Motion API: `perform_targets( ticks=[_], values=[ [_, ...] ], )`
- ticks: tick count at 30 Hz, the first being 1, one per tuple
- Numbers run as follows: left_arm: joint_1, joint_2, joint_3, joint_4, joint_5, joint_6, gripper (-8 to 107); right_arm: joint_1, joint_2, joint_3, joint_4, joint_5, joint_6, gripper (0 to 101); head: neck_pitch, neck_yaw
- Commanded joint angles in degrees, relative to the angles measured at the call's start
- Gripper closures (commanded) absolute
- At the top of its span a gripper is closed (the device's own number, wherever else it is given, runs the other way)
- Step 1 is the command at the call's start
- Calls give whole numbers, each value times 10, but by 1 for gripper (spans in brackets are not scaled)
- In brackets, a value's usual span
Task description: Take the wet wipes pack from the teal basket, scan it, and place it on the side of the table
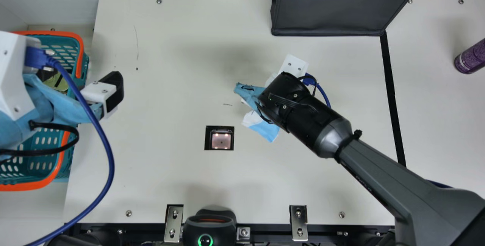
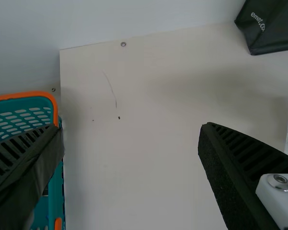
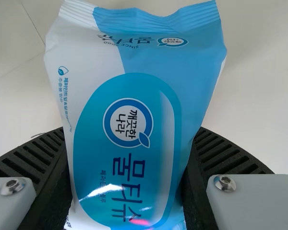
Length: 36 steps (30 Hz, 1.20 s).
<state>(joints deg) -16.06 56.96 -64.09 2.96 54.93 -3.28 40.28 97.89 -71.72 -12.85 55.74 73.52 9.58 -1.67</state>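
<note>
Blue/wht wipes pk [image 1: 266,129] in R gripper [image 1: 251,93], part hidden, basket [image 1: 41,186] cut off

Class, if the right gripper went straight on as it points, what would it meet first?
Likely the cream tabletop, the right gripper's wet wipes pack touching first; the gap is unclear.

Main view bright, fairly even light; soft diffuse shadows on table [image 1: 151,170]. Scanner window [image 1: 221,141] glows pinkish, bright spots inside. Left wrist view dimmer, faint shadows. Right wrist view: white glare streak, pink spot on wet wipes pack [image 3: 127,167].
</note>
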Motion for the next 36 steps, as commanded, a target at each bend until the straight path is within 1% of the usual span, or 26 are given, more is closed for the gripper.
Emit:
perform_targets(
  ticks=[1,8,11,14,16,19,24,29,36],
  values=[
    [0,0,0,0,0,0,9,1,-1,-2,0,-1,-2,101,-17,1],
    [0,0,0,0,0,0,9,1,-7,0,-6,-3,-16,101,-17,-93],
    [0,0,0,0,0,0,9,-6,-18,11,-5,-16,-39,101,-17,-133],
    [0,0,0,0,0,0,9,-24,-37,33,4,-40,-80,101,-17,-173],
    [0,0,0,0,0,0,9,-41,-54,52,15,-58,-116,101,-17,-199],
    [0,0,0,0,0,0,9,-71,-82,83,38,-82,-182,101,-17,-199],
    [0,0,0,0,0,0,9,-134,-130,132,85,-106,-306,101,-17,-199],
    [0,0,0,0,0,0,9,-207,-169,160,128,-104,-424,101,-17,-199],
    [0,0,0,0,0,0,9,-311,-197,168,174,-80,-567,101,-17,-199]
  ],
)
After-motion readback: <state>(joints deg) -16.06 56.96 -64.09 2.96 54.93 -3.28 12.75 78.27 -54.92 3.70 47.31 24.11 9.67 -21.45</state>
